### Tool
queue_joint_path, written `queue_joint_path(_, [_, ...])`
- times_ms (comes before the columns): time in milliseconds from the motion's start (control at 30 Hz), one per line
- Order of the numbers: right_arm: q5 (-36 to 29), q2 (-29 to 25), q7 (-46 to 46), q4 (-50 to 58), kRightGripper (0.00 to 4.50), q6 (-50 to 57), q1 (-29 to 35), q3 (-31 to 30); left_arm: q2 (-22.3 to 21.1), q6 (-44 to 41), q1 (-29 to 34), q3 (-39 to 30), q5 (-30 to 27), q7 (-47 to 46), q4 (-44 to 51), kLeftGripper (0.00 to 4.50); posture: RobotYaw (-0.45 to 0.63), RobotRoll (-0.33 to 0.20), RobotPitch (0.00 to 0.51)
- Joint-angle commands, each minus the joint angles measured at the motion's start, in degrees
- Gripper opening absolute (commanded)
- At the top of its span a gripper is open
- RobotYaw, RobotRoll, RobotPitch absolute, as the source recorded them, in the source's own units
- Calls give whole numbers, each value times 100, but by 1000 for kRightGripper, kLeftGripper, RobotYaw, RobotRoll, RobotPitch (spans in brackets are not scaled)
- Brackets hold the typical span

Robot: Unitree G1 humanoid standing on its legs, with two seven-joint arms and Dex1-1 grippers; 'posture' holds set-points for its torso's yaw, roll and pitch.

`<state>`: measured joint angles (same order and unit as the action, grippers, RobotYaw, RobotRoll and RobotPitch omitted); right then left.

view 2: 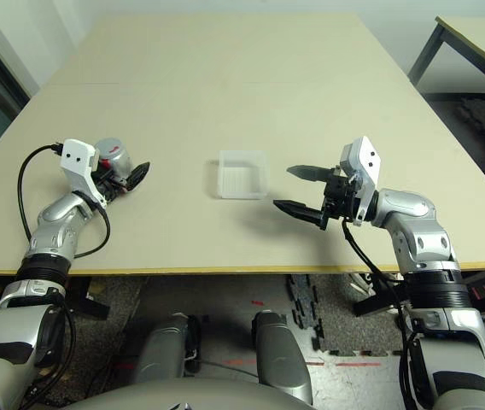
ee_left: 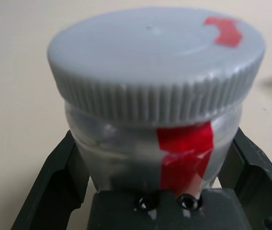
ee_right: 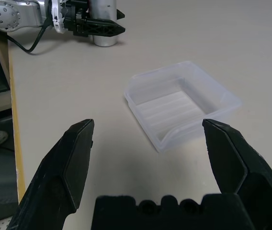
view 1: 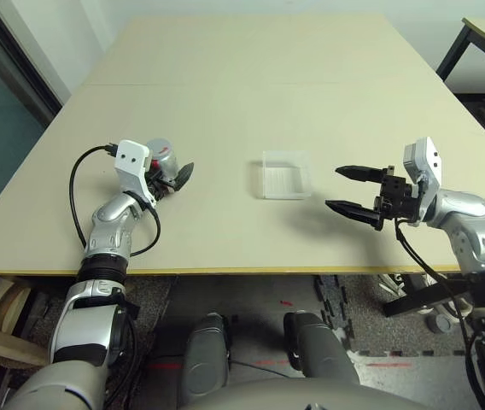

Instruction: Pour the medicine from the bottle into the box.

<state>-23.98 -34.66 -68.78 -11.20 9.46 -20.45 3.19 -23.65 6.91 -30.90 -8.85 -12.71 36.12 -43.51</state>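
the bottle [view 1: 164,162] is standing upright near the bench's [view 1: 251,94] left edge, its grey ribbed cap [ee_left: 155,62] on top and a red stripe running down its side. the left gripper [view 1: 172,177] is reaching level around the bottle's body, its jaws standing wide on either side with the bottle deep between them, probably lining up a grasp below the cap; whether the fingers are touching the wall i cannot tell. the box [view 1: 285,175] is sitting empty and open-side up near the middle of the bench towards its front edge, well apart from the bottle, likely placed as the pouring target. the right gripper [view 1: 355,195] is hovering just right of the box, pointing across at it, jaws spread wide and holding nothing. the medicine is presumably inside the capped bottle.
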Motion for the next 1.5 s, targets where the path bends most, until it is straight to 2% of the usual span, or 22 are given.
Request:
queue_joint_path(33, [-52,-45,7,83,4500,15,56,73,26,93,-57,62,106,67,-163,4449,-150,0,100])
queue_joint_path(300, [-43,-41,-3,55,4500,-8,24,58,56,130,-43,61,101,101,-184,4449,-145,0,98])
queue_joint_path(400, [-36,-33,0,54,4500,-18,19,49,80,169,-35,43,67,148,-184,3863,-145,0,98])
queue_joint_path(500, [-34,-24,8,69,4500,-21,29,43,89,170,-36,30,63,164,-196,2805,-149,0,100])
queue_joint_path(767, [-101,-24,57,149,4500,36,69,104,-7,-229,-91,46,-66,481,94,2796,-152,0,100])
queue_joint_path(1033, [-297,-43,37,54,4500,225,-210,213,-177,-1433,-338,267,-322,1303,1088,2796,-149,0,95])
queue_joint_path(1300, [-557,-122,-339,98,4500,934,-930,36,-127,-2538,-518,859,-576,2145,2287,2796,-159,0,81])
queue_joint_path(1500, [-595,60,-596,-128,4500,1521,-1784,-280,29,-2754,-740,1214,-541,2431,2400,2796,-168,0,67])
